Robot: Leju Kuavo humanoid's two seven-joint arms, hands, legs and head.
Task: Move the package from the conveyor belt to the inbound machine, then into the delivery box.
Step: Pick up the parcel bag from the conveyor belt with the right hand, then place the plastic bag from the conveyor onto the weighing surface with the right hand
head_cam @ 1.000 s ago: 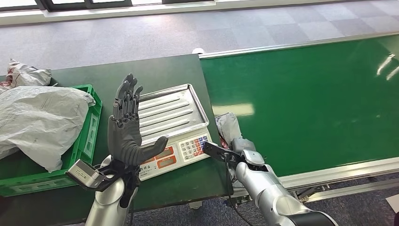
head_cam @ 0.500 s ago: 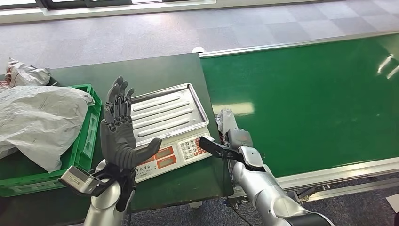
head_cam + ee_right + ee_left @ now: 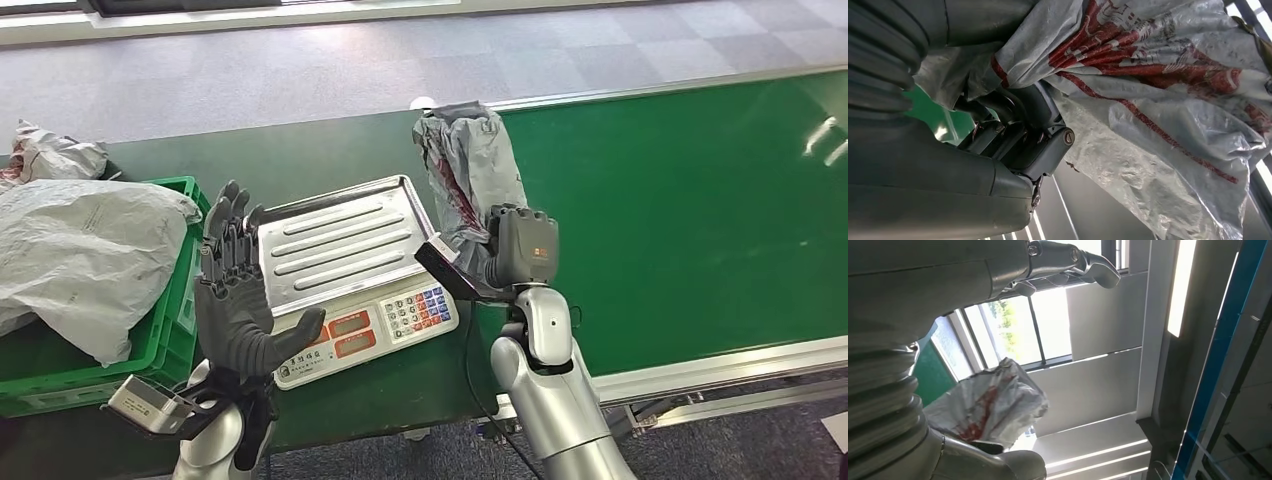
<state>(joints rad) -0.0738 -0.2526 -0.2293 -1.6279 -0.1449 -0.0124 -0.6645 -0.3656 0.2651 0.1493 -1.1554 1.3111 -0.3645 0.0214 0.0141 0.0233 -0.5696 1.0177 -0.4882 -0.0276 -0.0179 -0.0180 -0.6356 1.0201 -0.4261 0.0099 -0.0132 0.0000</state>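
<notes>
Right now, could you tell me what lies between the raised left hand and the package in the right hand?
In the head view, the scale's steel tray lies between the left hand and the package.

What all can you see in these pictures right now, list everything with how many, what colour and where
package: one, grey with red print, held up by the right hand between the scale and the conveyor belt
scale: one, silver tray with a white keypad front, on the dark green table
table: one, dark green, left of the belt
conveyor belt: one, bright green, on the right
crate: one, green, at the table's left end
bags: two, grey-white, one in the crate and one behind it
left hand: one, dark grey, raised with fingers spread beside the scale
right hand: one, dark grey, gripping the package
</notes>
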